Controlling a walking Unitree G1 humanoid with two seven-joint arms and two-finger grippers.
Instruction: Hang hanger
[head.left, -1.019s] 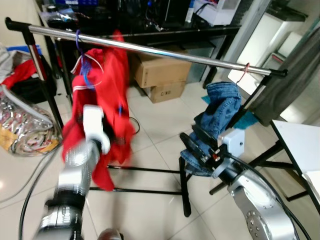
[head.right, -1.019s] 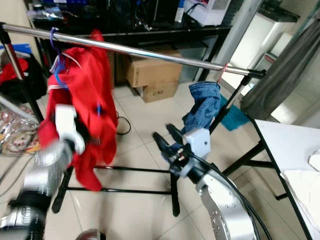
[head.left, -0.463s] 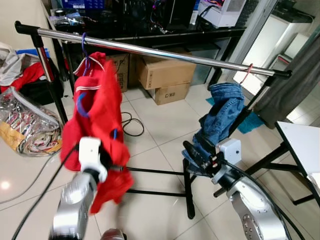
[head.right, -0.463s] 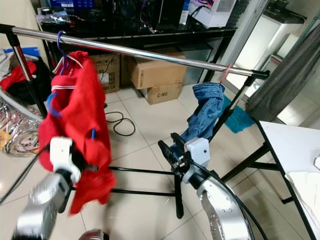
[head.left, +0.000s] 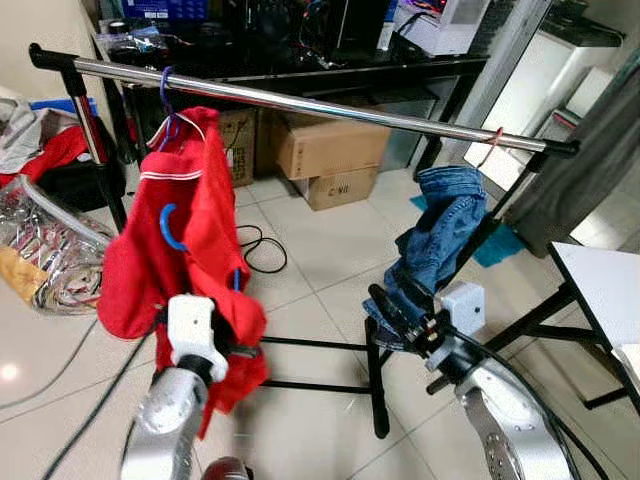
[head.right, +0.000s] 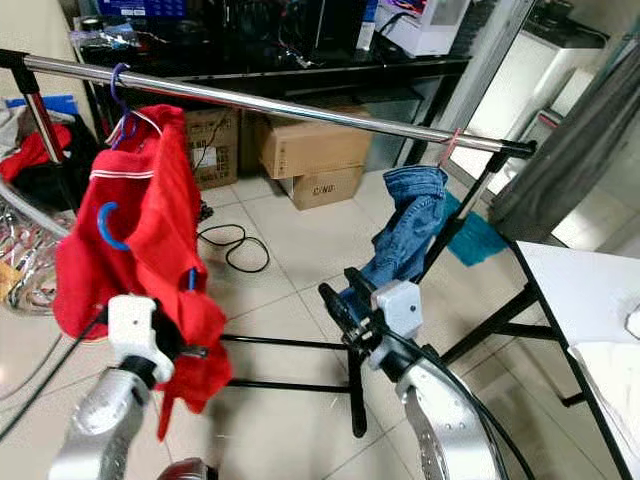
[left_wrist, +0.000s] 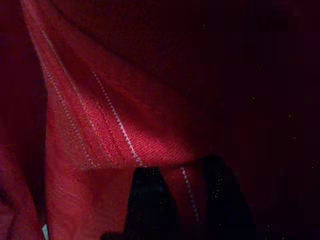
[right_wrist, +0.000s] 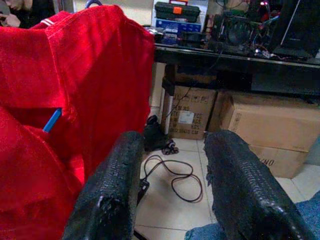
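Note:
A red shirt (head.left: 195, 240) hangs on a blue hanger (head.left: 172, 228), whose hook (head.left: 165, 85) is over the chrome rail (head.left: 330, 105) near its left end. My left gripper (head.left: 240, 350) is low at the shirt's bottom hem. In the left wrist view its two black fingers (left_wrist: 150, 200) stand apart at the red cloth (left_wrist: 125, 135). My right gripper (head.left: 385, 305) is held open below the rail's right half, in front of the hanging jeans (head.left: 440, 230), with nothing between its fingers (right_wrist: 112, 185).
The rack's black base bars (head.left: 375, 390) cross the tiled floor under my arms. Cardboard boxes (head.left: 330, 150) stand behind the rail. A plastic bag of clothes (head.left: 50, 260) lies at the left. A white table (head.left: 600, 280) is at the right. A cable (head.left: 255, 250) lies on the floor.
My left arm has come down from the shirt's middle to its bottom hem, and the shirt now hangs stiller from the rail. The right gripper has barely moved.

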